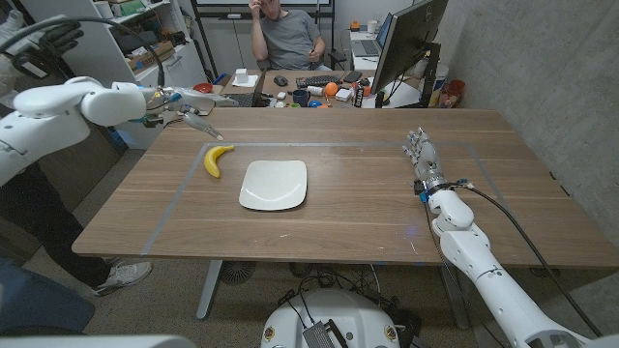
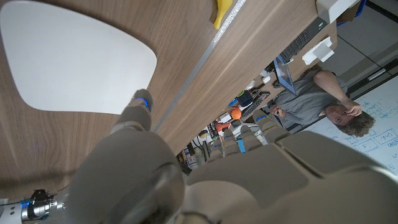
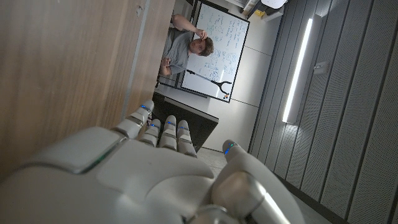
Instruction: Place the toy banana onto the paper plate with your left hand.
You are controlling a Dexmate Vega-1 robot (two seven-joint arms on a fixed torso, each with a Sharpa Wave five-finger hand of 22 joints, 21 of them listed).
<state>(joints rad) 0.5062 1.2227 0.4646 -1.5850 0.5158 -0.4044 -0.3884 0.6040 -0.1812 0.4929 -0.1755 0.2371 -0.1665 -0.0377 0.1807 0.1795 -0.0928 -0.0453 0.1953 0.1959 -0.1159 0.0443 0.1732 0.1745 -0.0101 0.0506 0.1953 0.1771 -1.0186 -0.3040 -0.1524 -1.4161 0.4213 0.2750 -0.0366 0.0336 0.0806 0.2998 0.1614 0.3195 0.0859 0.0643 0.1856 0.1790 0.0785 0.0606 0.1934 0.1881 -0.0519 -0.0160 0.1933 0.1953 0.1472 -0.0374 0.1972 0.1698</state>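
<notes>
The yellow toy banana (image 1: 217,159) lies on the wooden table, left of the white paper plate (image 1: 274,184), a small gap between them. My left hand (image 1: 193,111) hovers over the table's far left corner, beyond the banana, with its fingers apart and nothing in them. The left wrist view looks past my left hand (image 2: 186,180) to the plate (image 2: 68,59) and one end of the banana (image 2: 225,11). My right hand (image 1: 423,155) stands on the right side of the table, fingers straight and pointing away, holding nothing; its palm (image 3: 168,180) shows in the right wrist view.
A taped rectangle (image 1: 348,145) on the table frames the banana and plate. Behind the table a person (image 1: 288,37) sits at a cluttered desk (image 1: 319,92). A monitor (image 1: 406,43) stands at the back right, shelves (image 1: 145,39) at the back left.
</notes>
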